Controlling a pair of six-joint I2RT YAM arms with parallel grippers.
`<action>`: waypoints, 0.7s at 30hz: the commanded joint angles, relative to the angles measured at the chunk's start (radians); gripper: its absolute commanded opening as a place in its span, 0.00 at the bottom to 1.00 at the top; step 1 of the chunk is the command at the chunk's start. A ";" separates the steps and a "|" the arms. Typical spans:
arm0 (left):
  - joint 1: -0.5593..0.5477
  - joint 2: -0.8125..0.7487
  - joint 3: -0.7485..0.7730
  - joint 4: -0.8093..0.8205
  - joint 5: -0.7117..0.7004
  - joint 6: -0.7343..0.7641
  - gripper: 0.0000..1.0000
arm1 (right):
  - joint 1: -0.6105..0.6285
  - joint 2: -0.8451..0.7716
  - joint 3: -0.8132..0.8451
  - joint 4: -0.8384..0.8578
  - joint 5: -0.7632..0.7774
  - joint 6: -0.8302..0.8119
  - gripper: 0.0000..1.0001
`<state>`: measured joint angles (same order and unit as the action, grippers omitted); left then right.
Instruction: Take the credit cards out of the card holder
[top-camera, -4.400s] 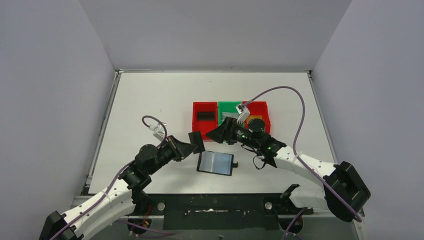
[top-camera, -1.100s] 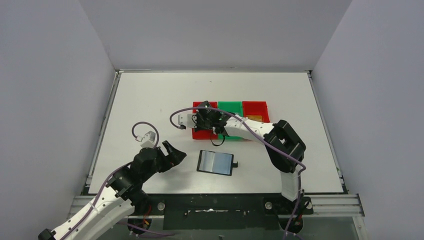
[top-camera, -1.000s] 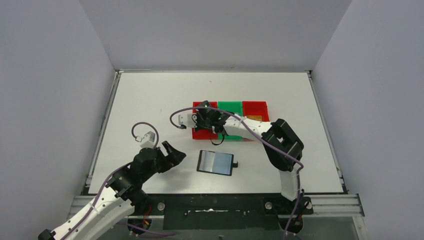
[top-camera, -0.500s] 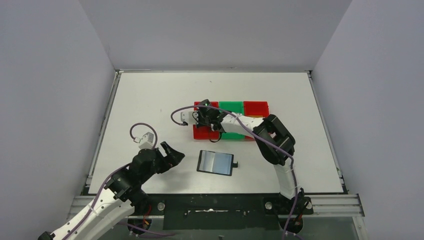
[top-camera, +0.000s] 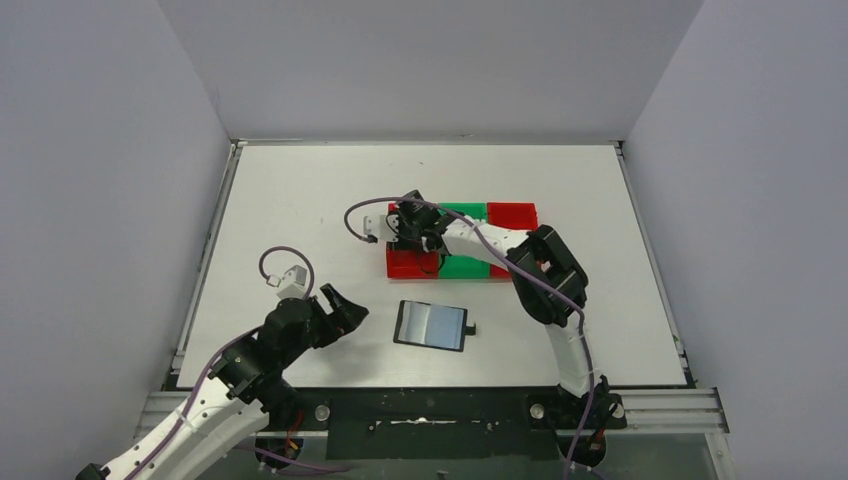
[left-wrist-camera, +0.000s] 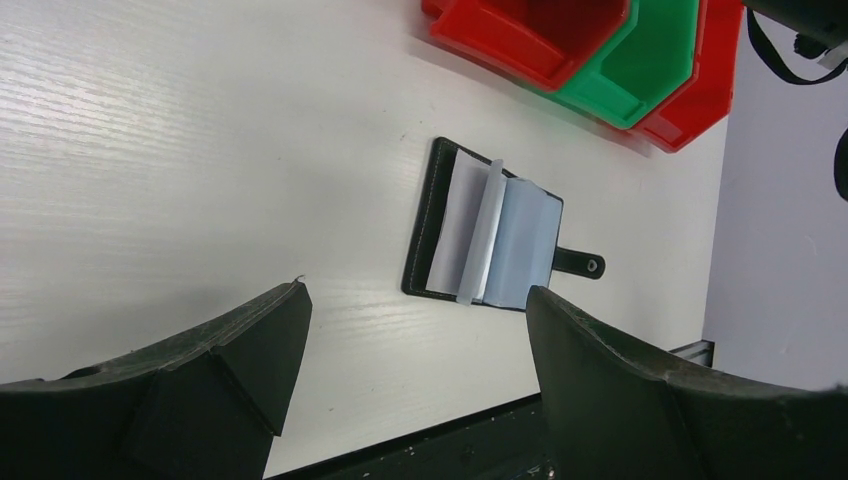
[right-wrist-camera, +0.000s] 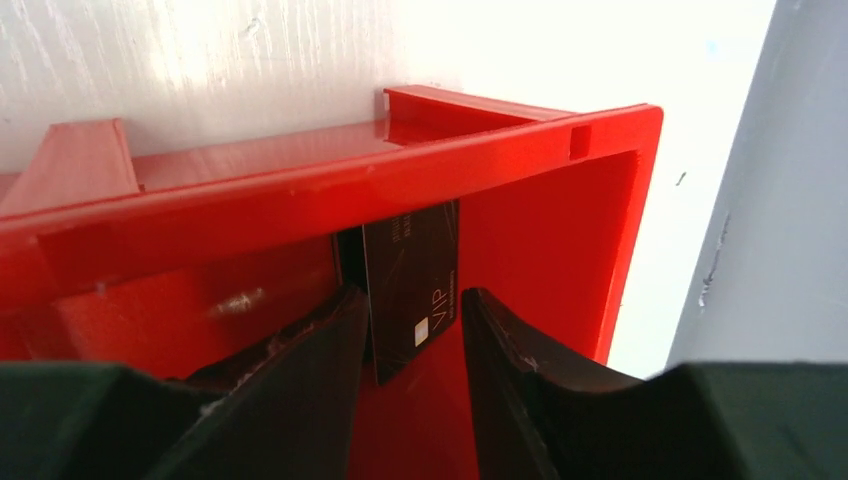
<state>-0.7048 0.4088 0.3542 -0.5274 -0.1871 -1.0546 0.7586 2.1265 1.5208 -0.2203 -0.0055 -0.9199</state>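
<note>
The card holder (top-camera: 432, 325) lies open on the table, black with a shiny grey-blue inner face; the left wrist view shows it (left-wrist-camera: 525, 250) with one clear sleeve standing up. My left gripper (top-camera: 348, 305) hovers open and empty just to its left (left-wrist-camera: 415, 300). My right gripper (top-camera: 412, 232) points down into the left red bin (top-camera: 405, 265). In the right wrist view its jaws (right-wrist-camera: 412, 300) stand apart around a black credit card (right-wrist-camera: 410, 255) marked VIP. The card stands on edge against the left finger, with a gap to the right finger.
A green bin (top-camera: 462, 268) and a second red bin (top-camera: 510, 213) stand in a row to the right of the left red bin (right-wrist-camera: 300, 185). All the bins (left-wrist-camera: 640, 70) sit behind the card holder. The right arm's cable loops left of the bins.
My right gripper has moved across and down to the left red bin and is opening its jaws, loosening its hold on the black card. The left arm has moved aside and down, and its gripper has opened.
</note>
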 joint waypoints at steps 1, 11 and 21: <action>0.004 -0.001 0.031 0.035 -0.009 -0.002 0.80 | -0.019 -0.052 0.061 -0.053 -0.057 0.040 0.42; 0.004 0.125 0.024 0.163 0.094 0.017 0.80 | -0.024 -0.277 -0.040 0.078 -0.148 0.288 0.54; 0.005 0.306 0.024 0.293 0.184 0.030 0.79 | -0.040 -0.631 -0.384 0.029 -0.089 1.327 0.58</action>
<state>-0.7048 0.6804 0.3538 -0.3367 -0.0357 -1.0397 0.7322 1.5768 1.2133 -0.1097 -0.0959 -0.1688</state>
